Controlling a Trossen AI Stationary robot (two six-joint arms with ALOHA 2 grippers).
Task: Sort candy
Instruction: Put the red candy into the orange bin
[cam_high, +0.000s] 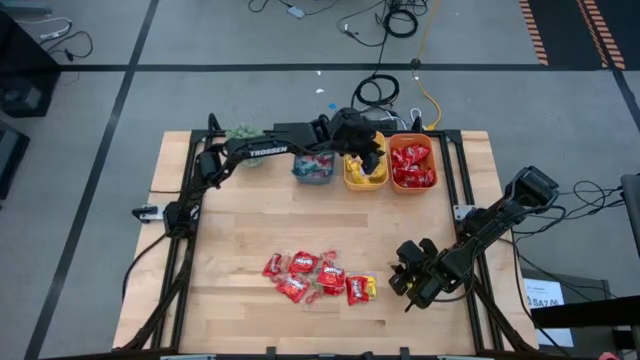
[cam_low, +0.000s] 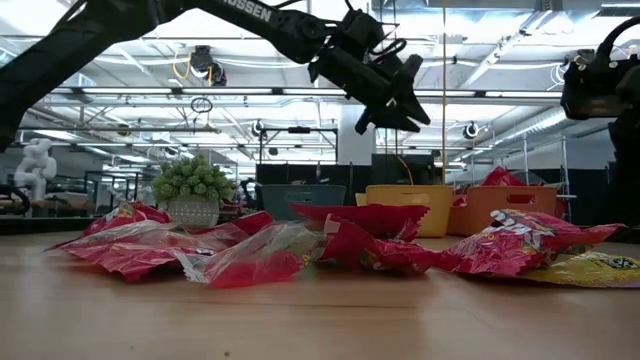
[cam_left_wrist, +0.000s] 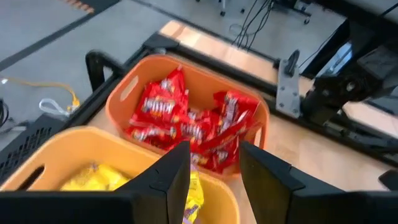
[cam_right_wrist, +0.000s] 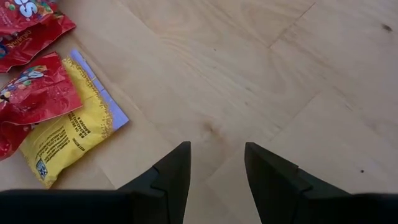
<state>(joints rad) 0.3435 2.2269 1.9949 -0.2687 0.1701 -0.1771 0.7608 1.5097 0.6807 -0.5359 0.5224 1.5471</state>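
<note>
A heap of shiny red packets (cam_high: 310, 275) with one yellow packet (cam_high: 369, 289) lies on the table's near middle, seen close in the low view (cam_low: 330, 250). My left gripper (cam_high: 368, 150) hangs open and holds nothing above the yellow bin (cam_high: 365, 175); its wrist view (cam_left_wrist: 214, 168) looks over yellow packets (cam_left_wrist: 93, 179) and on to red packets (cam_left_wrist: 186, 124) in the orange bin. My right gripper (cam_high: 402, 280) is open just right of the heap, low over bare wood (cam_right_wrist: 216, 168), with the yellow packet (cam_right_wrist: 68, 127) beside it.
Three bins stand in a row at the far edge: teal (cam_high: 313, 170), yellow, and orange (cam_high: 412, 165). A small green plant (cam_high: 243, 132) sits left of them. Bare wood (cam_high: 250, 215) lies between the bins and the heap. Metal frame rails (cam_high: 462, 180) run along the table's sides.
</note>
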